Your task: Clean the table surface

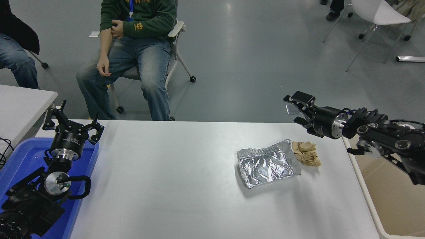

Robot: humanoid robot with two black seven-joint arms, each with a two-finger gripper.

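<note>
The white table surface (172, 179) holds a crumpled silver foil tray (267, 163) right of centre. A wad of crumpled brown paper (307, 153) lies against the tray's right end. My right gripper (296, 109) is open and empty. It hangs over the table's far right edge, above and behind the paper, and points left. My left gripper (71, 121) is open and empty, parked over the blue tray at the lower left.
A blue plastic tray (20, 159) sits at the table's left end. A beige bin (395, 196) stands off the right end. A smaller white table (20, 103) is at far left. A seated person (132, 56) faces the far edge.
</note>
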